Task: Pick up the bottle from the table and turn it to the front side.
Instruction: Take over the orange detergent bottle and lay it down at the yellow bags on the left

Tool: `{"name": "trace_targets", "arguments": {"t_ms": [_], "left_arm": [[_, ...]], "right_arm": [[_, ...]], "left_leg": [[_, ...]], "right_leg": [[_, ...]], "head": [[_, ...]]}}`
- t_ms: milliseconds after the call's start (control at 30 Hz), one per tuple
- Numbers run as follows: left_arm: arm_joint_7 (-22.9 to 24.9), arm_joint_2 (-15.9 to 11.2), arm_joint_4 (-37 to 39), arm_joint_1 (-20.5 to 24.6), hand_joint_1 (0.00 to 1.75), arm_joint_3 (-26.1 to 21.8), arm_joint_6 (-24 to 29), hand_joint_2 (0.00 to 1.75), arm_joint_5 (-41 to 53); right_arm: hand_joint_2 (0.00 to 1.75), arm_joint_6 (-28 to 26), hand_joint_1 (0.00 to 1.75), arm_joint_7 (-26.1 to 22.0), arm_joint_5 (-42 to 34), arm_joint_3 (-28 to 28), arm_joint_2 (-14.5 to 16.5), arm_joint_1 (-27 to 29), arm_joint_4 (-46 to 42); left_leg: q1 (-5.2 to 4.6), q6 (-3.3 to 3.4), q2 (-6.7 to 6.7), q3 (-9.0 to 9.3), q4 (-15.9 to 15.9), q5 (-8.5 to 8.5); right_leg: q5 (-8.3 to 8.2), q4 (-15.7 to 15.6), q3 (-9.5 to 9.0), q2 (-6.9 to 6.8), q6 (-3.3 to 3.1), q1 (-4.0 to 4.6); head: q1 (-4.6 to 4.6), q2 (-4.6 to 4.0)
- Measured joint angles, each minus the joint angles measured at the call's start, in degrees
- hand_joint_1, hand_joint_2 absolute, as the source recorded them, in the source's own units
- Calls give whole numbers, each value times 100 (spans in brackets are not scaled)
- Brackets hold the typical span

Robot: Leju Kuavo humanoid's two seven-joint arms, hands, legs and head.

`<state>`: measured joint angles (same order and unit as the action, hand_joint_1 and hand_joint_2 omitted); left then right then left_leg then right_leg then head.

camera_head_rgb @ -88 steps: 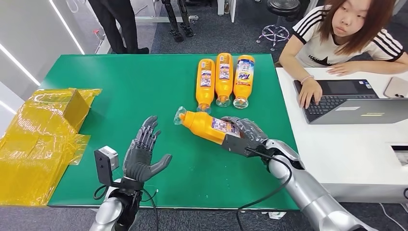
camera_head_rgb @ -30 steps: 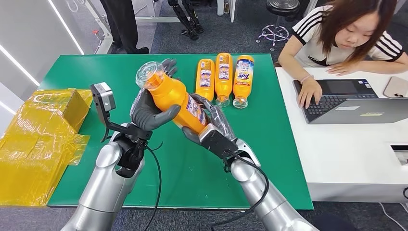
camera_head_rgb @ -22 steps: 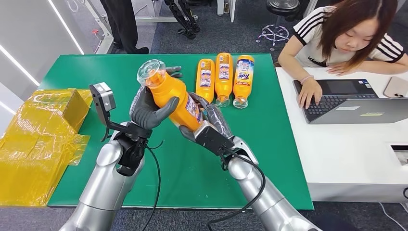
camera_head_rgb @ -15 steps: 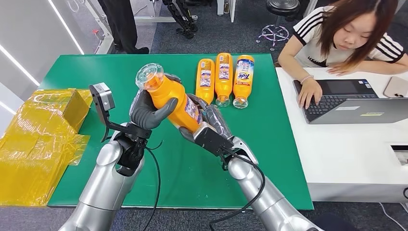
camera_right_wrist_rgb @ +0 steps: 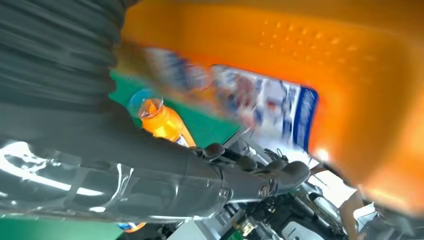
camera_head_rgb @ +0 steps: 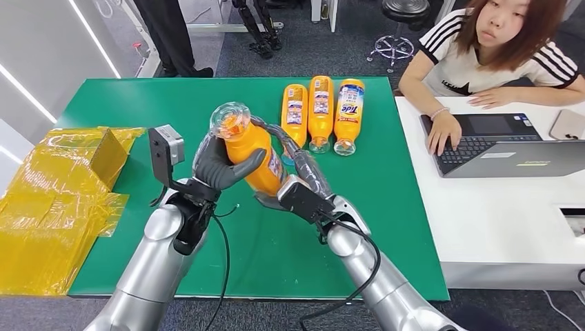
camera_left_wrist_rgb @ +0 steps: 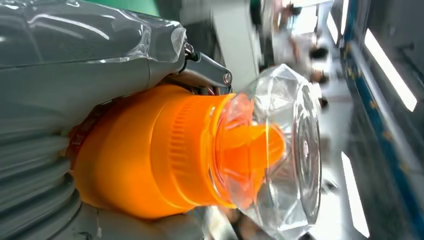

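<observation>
Bottle lifted above the desk, left hand wrapping its neck, right hand cupping its base; mid-turn; next, probably rotate label forward.

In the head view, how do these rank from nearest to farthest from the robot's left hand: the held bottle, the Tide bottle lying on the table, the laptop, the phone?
1. Held orange bottle: gripped by the left hand.
2. Tide bottle: lying on the green table, rightmost of three.
3. Laptop: white desk, to the right.
4. Phone: far right edge.
</observation>
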<state>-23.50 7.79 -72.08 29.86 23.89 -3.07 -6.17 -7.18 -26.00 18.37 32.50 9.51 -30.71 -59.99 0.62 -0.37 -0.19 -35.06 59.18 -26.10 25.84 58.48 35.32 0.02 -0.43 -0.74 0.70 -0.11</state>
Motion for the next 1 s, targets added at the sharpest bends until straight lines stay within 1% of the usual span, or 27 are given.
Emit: {"name": "trace_targets", "arguments": {"t_ms": [67, 167, 233, 300, 400, 467, 567, 633, 667, 733, 800, 933, 1000], "left_arm": [[-38, -124, 58, 84, 175, -10, 211, 175, 447], [-19, -297, 183, 199, 175, -66, 160, 175, 664], [-59, -403, 276, 278, 175, -91, 283, 175, 1001], [-105, -513, 360, 371, 175, -94, 574, 175, 1506], [-83, -668, 469, 521, 175, -73, 1242, 175, 2614], [58, -773, 529, 622, 175, -13, 1624, 175, 3397], [335, -908, 604, 733, 175, 127, 1960, 175, 4309], [594, -982, 654, 786, 175, 238, 2177, 175, 4962], [797, -1019, 686, 817, 175, 308, 2306, 175, 5444], [1326, -1114, 762, 892, 175, 487, 2563, 175, 6707], [1772, -1205, 836, 939, 175, 642, 2677, 175, 7801], [2427, -1297, 1057, 920, 175, 799, 2498, 175, 9110], [2875, -1362, 1253, 896, 175, 908, 2436, 175, 9460]], "right_arm": [[175, -20, 0, -72, -66, -91, -120, 162, -197], [175, -51, 0, -180, -157, -251, -323, 450, -568], [175, -81, 0, -237, -220, -355, -451, 646, -866], [175, -107, 0, -277, -263, -438, -560, 824, -1164], [175, -120, 0, -298, -278, -520, -693, 1075, -1626], [175, -133, 0, -308, -249, -546, -774, 1236, -1947], [175, -187, 0, -320, -169, -556, -864, 1439, -2354], [175, -224, 0, -322, -106, -557, -912, 1537, -2566], [175, -242, 0, -321, -68, -557, -933, 1581, -2663], [175, -288, 0, -317, 15, -557, -970, 1680, -2852], [175, -336, 0, -300, 90, -557, -997, 1782, -3017], [175, -410, 0, -277, 203, -574, -1038, 1990, -3255], [175, -419, 0, -260, 288, -592, -1048, 2084, -3324]], "left_leg": [[0, 0, -2, -1, 0, 0], [0, 0, -1, -1, 0, 0], [0, -1, 1, -1, 0, -1], [0, -1, 2, -1, 0, -2], [0, -2, 1, -1, 0, -2], [0, -2, 1, -1, 0, -2], [0, -2, 2, -1, 0, -2], [0, -2, 4, -1, -1, -2], [0, -2, 4, -1, 0, -2], [0, -2, 4, -1, 0, -2], [0, -2, 3, -1, 0, -2], [0, -1, 4, -2, -1, -3], [0, -1, 10, -2, -2, -3]], "right_leg": [[0, 0, 0, -3, 0, 0], [0, 1, 0, -2, 0, 0], [0, 1, 0, 1, 0, 0], [0, 0, 1, 2, 0, 0], [0, 0, 2, 2, 0, 0], [1, 0, 2, 2, 0, 0], [1, 1, 2, 3, 0, 0], [1, 1, 3, 4, 0, 0], [1, 1, 3, 4, 0, 0], [1, 0, 2, 5, 0, 0], [1, 0, 2, 4, 0, 0], [2, 0, 2, 5, 0, 0], [2, 0, 2, 9, 0, 0]], "head": [[0, 0], [-1, 0], [1, 0], [0, 0], [0, 0], [0, 0], [0, 0], [-1, 0], [-1, 0], [-1, 0], [1, 0], [-1, 0], [0, 0]]}}
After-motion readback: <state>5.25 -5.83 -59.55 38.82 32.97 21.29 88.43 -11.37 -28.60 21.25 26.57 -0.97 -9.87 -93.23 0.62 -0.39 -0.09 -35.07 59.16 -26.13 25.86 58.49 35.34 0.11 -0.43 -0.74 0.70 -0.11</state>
